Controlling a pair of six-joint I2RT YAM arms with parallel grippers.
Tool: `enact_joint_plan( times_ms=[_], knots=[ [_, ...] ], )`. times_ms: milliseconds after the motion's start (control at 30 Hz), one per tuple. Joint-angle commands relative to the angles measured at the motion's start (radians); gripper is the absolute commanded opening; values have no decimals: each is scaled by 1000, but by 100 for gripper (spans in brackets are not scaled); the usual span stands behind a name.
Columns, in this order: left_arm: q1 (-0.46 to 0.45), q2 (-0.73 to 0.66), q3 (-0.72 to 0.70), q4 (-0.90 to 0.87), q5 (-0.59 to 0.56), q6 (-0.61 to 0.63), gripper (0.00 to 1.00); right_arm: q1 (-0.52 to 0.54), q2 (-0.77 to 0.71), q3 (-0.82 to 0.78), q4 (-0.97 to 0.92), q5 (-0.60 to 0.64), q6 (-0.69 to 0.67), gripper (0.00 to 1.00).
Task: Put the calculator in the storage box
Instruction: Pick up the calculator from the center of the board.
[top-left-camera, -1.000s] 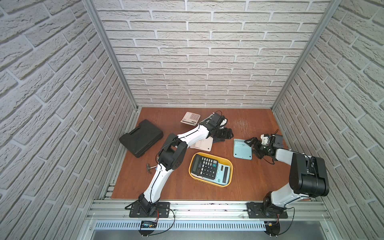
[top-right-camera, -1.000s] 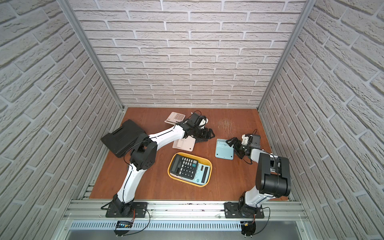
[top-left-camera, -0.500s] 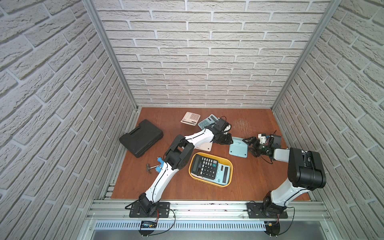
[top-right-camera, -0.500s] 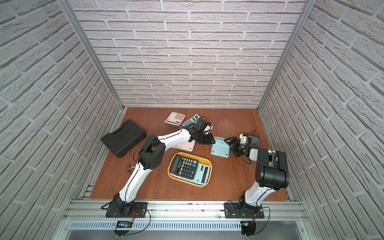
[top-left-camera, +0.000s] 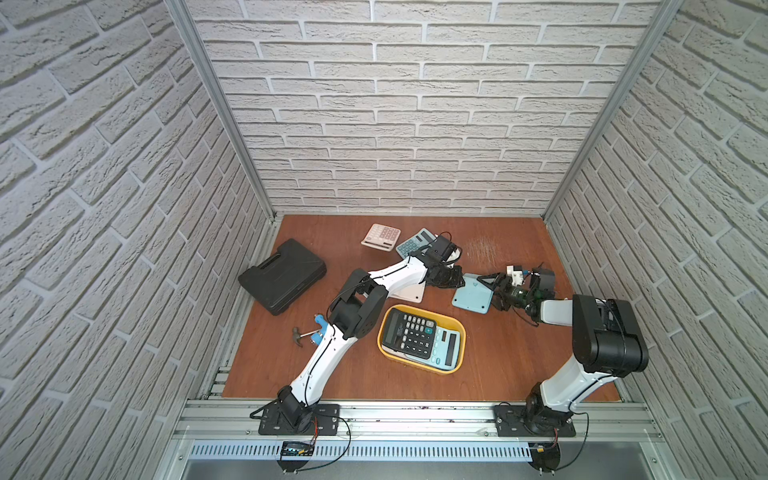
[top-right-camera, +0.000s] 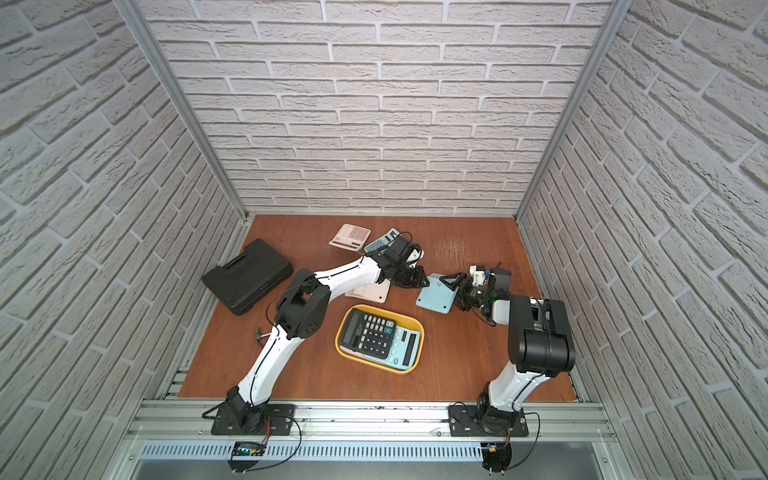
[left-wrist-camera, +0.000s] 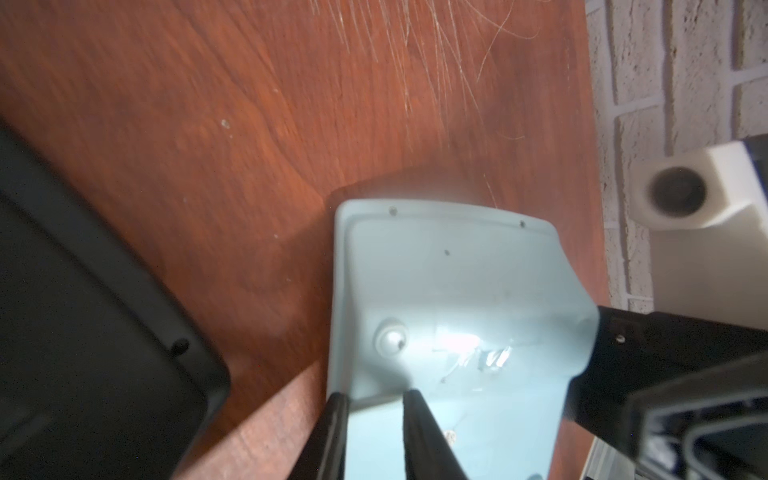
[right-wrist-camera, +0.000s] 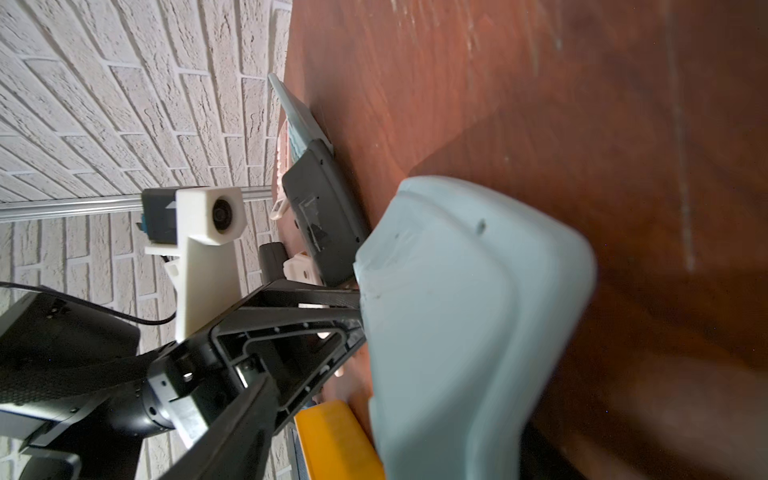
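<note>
A light-blue calculator (top-left-camera: 471, 297) (top-right-camera: 434, 295) lies face down on the wooden floor behind the storage box (top-left-camera: 380, 336) (top-right-camera: 338, 332), a yellow tub. The tub holds a black calculator (top-left-camera: 409, 332) lying over a pale-blue one (top-left-camera: 446, 347). My left gripper (top-left-camera: 459, 279) (left-wrist-camera: 374, 397) is shut on the far left rim of the light-blue calculator (left-wrist-camera: 449, 291). My right gripper (top-left-camera: 492, 291) is at its right edge with its jaws apart, one finger (left-wrist-camera: 623, 332) touching a corner. In the right wrist view the calculator (right-wrist-camera: 457, 311) hides most of that gripper's own fingers.
A black moulded case (top-left-camera: 282, 275) lies at the left. A pink calculator (top-left-camera: 380, 237) and a grey-blue one (top-left-camera: 415, 243) sit at the back. A white calculator (top-left-camera: 409, 293) lies under my left forearm and a dark one (right-wrist-camera: 324, 216) beside my left gripper. A small hammer (top-left-camera: 305, 332) lies by the left arm.
My left arm came down a little at the light-blue calculator and its jaws closed on its rim. That calculator shifted slightly left. My right jaws narrowed.
</note>
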Motion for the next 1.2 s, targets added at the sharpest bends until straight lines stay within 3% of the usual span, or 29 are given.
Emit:
enact_joint_plan(
  times_ms=[0, 100, 200, 367, 467, 600, 667, 867, 1167],
  knots=[
    [-3, -27, -26, 52, 32, 0, 28, 17, -4, -9, 93, -31, 41, 62],
    [-1, -52, -55, 70, 26, 4, 30, 17, -11, -12, 74, -13, 35, 49],
    [5, -80, -78, 75, 13, 21, 36, 19, -25, -10, 34, 9, 19, 28],
    [11, -139, -141, 98, -8, 42, 49, 19, -68, 2, -50, 36, -10, 20],
    [8, -206, -198, 134, -34, 71, 63, 19, -110, 16, -105, 42, -17, 20],
    [-5, -319, -291, 158, -121, 160, 89, 19, -173, 54, -221, 41, -26, 18],
    [-13, -375, -341, 176, -167, 211, 98, 21, -185, 106, -334, 35, -53, 8],
    [-50, -520, -466, 229, -266, 371, 98, 37, -196, 248, -604, -3, -108, 3],
    [-160, -633, -558, 253, -405, 652, 98, 119, -213, 438, -967, 118, -94, 3]
  ],
)
